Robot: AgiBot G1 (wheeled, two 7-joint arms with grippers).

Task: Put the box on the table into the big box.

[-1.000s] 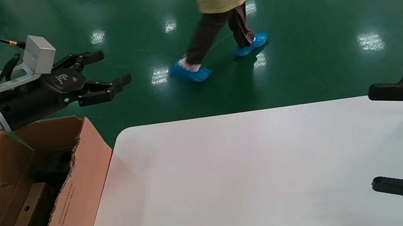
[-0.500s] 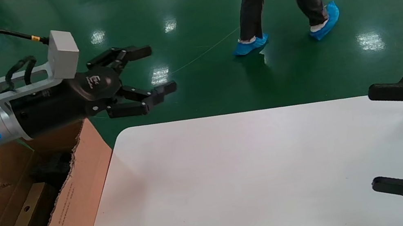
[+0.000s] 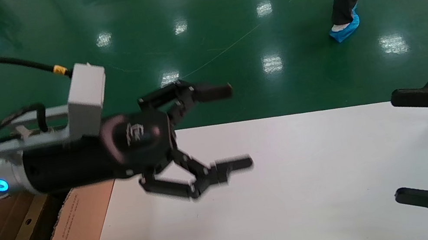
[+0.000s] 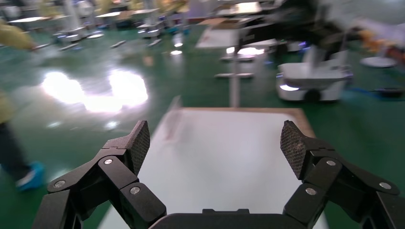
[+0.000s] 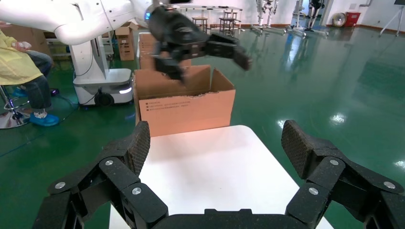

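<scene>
left gripper [image 3: 220, 130] has swung from above the big box [image 3: 77, 232] over the table [image 3: 297, 193], spread wide, empty.

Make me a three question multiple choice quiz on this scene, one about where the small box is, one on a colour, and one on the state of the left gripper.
1. Where is the small box?
A. On the table
B. Inside the big box
C. In the left gripper

2. What colour is the table?
A. White
B. Grey
C. Brown

3. How is the left gripper?
A. Shut on the small box
B. Open and empty
C. Out of view

Answers:
1 B: the small box leans among black padding inside the big box.
2 A: the table is glossy white.
3 B: the left gripper's fingers are spread wide above the table edge with nothing between them. The right gripper is also open, at the table's right side.
</scene>
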